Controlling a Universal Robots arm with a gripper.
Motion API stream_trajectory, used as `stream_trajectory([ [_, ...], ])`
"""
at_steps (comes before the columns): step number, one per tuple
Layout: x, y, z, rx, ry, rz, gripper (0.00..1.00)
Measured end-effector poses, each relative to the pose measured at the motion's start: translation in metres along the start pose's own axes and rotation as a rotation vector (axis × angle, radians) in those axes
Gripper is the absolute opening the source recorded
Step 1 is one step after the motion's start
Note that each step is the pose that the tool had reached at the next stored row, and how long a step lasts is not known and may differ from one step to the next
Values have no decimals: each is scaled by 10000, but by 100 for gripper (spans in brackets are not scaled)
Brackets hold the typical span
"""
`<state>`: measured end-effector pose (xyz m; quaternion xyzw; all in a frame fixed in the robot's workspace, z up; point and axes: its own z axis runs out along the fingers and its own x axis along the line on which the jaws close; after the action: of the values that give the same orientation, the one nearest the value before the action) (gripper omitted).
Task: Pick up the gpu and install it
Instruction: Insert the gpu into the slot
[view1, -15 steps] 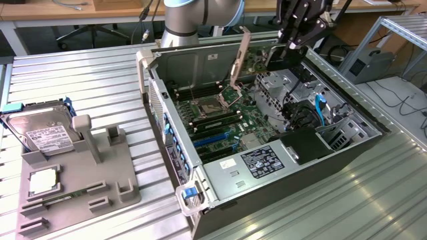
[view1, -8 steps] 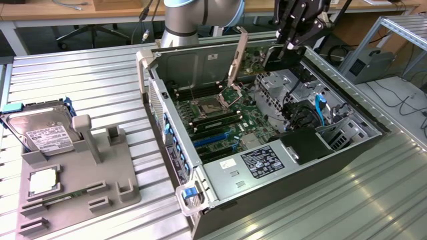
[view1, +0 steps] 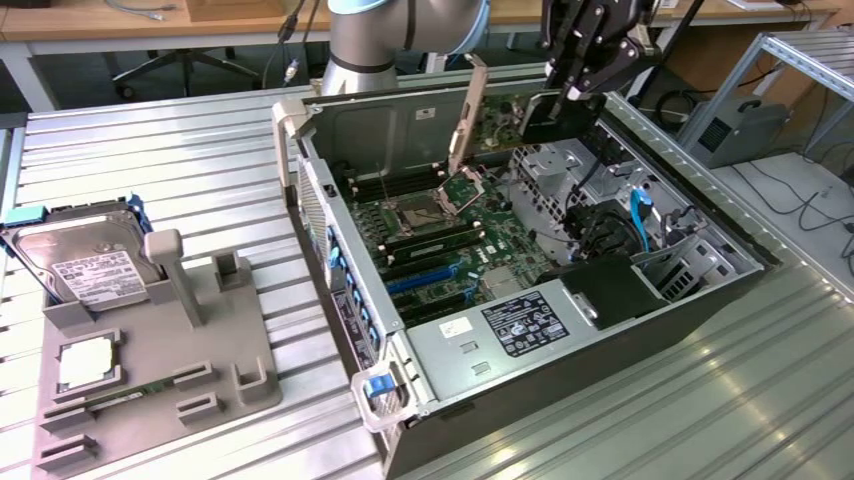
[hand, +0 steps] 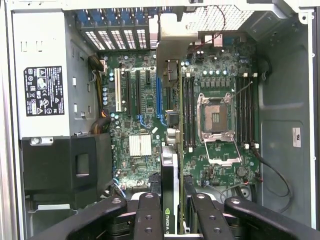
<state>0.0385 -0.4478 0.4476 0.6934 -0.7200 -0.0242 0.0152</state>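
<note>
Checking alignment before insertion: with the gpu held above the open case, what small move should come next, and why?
Probably a slight sideways shift, no descent yet. The gripper holds the gpu edge-on above the motherboard, and in the wrist view its edge seems to sit just beside the long blue slot, not over it.

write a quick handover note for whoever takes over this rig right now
Tool: shut on the gpu, which stands on edge between the fingers.
gpu: held over the open computer case, above the motherboard, with its metal bracket toward the case's slotted end.
Done: the gpu is picked up and sits in the tool over the case.
Left: the gpu is not yet seated in a slot and not released.
Other: the hard drive rests on the grey holder at the exterior view's left.
</note>
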Motion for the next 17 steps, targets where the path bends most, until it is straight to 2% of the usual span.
stream_trajectory([
  [4,2,53,5,0,-1,0,27],
  [12,9,217,18,-1,0,0,27],
  [17,9,236,20,-3,0,-1,27],
])
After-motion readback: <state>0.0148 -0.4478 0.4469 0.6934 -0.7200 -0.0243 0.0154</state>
